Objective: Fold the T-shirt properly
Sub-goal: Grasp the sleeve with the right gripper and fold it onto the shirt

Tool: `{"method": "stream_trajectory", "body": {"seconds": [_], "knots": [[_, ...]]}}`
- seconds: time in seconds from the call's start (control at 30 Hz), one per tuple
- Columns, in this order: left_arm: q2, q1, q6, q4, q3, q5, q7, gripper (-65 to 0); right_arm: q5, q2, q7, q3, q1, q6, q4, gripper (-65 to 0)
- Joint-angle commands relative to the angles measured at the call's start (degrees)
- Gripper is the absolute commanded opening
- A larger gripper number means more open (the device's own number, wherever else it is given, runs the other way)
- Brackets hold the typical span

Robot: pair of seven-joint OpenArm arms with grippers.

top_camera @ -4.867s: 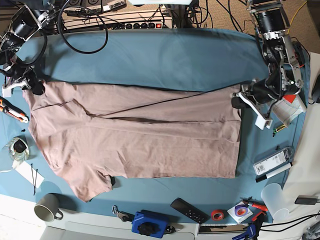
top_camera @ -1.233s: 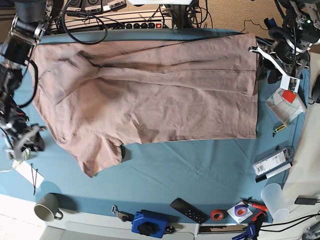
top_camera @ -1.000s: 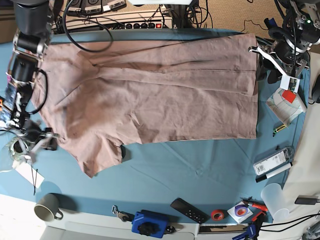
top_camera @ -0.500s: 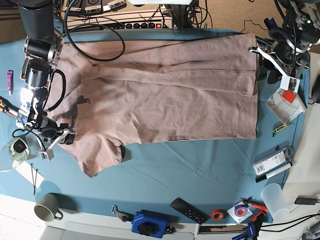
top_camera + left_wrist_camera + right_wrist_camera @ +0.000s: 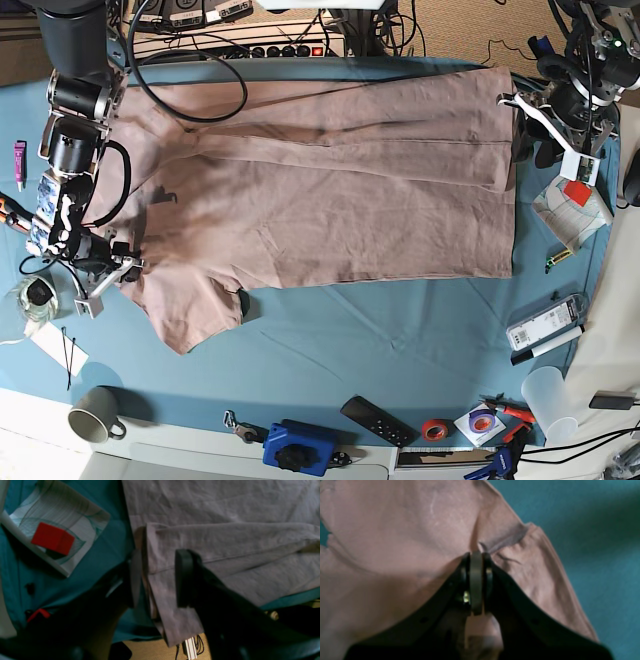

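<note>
Blue-covered tabletop [image 5: 380,340] w/ T-shirt [image 5: 320,190]: right gripper [image 5: 476,555] jaws clamped on sleeve; left gripper [image 5: 155,577] jaws apart astride hem. Next: fold sleeve inward.

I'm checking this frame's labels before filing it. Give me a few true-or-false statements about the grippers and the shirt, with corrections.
1. The right gripper is shut on the T-shirt. True.
2. The left gripper is clamped shut. False: its jaws stand apart, either side of the shirt's edge.
3. A grey mug stands on the shirt. False: it stands off the cloth, near the table's front edge.
4. A red block lies on a patterned paper beside the shirt. True.
</note>
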Motion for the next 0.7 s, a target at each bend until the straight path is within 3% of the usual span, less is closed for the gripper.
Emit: {"method": "stream_trajectory", "body": {"seconds": [0.0,0.23,0.5,0.67], "knots": [[-0.46,-0.02,0.00,0.87,-0.26,-0.59,-1.27,-41.6,-2.03,0.66,-6.56,-0.26,-0.37,-0.50,-0.15,-65.0],[-0.46,-0.02,0.00,0.87,-0.26,-0.59,-1.27,-41.6,2.82,0.83,-12.83,-0.17,-2.73,-0.48,8.61,-65.0],[-0.46,-0.02,0.00,0.87,-0.26,-0.59,-1.29,-41.6,9.70,3.78,-17.05,-0.15,-15.02,-1.18,28.61,-65.0],[-0.46,-0.02,0.00,0.87,-0.26,-0.59,-1.36,-41.6,9.86,5.09,-18.08,1.42,-22.45,-1.18,41.18,-65.0]]}}
